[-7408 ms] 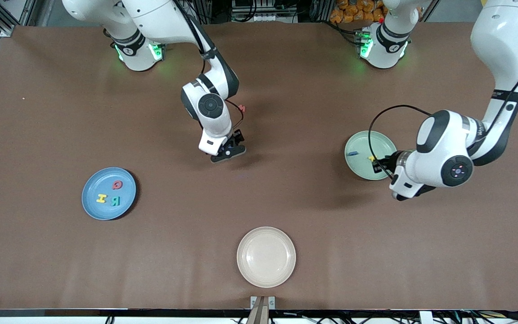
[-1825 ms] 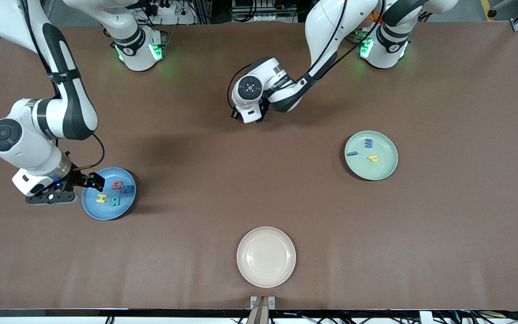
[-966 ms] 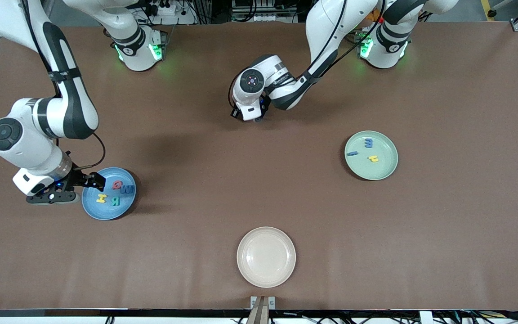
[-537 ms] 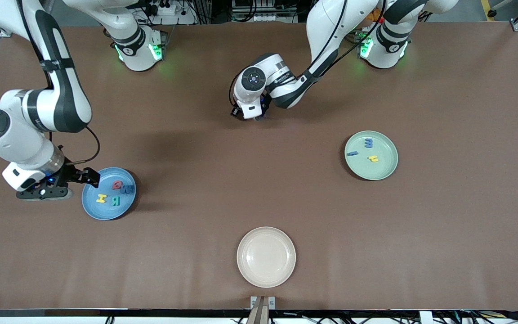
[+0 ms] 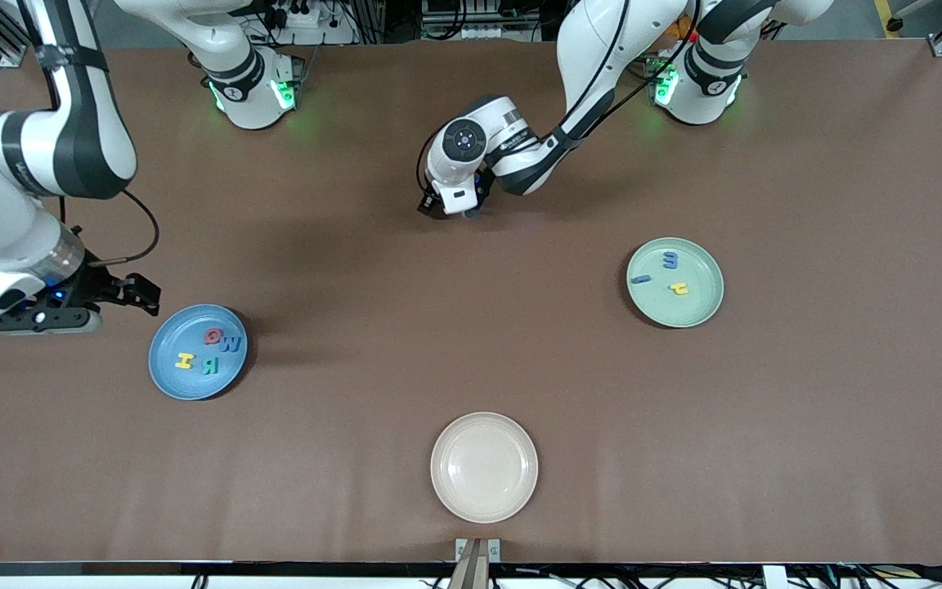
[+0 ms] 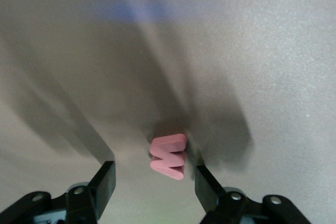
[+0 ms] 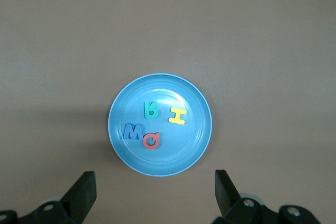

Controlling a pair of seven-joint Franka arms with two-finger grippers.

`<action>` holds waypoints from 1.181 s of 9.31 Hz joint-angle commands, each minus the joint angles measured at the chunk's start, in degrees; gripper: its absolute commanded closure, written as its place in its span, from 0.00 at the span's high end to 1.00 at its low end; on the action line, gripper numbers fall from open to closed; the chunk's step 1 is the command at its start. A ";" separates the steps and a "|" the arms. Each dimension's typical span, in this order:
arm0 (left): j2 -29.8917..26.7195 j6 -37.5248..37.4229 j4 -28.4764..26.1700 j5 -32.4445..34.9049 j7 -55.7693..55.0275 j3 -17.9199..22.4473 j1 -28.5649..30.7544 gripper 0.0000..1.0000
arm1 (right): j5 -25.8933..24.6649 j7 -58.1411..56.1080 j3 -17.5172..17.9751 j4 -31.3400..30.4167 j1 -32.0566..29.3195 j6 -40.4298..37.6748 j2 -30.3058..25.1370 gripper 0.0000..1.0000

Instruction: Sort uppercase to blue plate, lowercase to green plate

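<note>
The blue plate (image 5: 185, 383) holds the red Q (image 5: 213, 335), blue W (image 5: 231, 344), yellow H (image 5: 184, 360) and teal R (image 5: 209, 365). My right gripper (image 5: 146, 296) is open and empty, up beside that plate toward the right arm's end. Its wrist view shows the blue plate (image 7: 194, 150) with these letters. The green plate (image 5: 684, 311) holds the dark blue i (image 5: 641, 279), blue m (image 5: 670, 259) and yellow r (image 5: 679, 288). My left gripper (image 5: 448, 209) is low at mid-table. In its wrist view the gripper (image 6: 155, 174) is open, with the red w (image 6: 169, 156) between its fingers, close to one.
An empty cream plate (image 5: 483, 466) sits near the table's front edge, nearer to the front camera than the other plates. Bare brown table lies between the plates.
My right gripper has risen and drawn away from the blue plate, where the W now lies. My left gripper has hardly moved in the last second.
</note>
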 commanded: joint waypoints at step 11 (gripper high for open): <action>-0.24 -2.36 -1.83 5.12 -0.53 -0.43 0.96 0.59 | 0.03 0.37 3.46 23.57 -2.69 -29.09 -2.81 1.00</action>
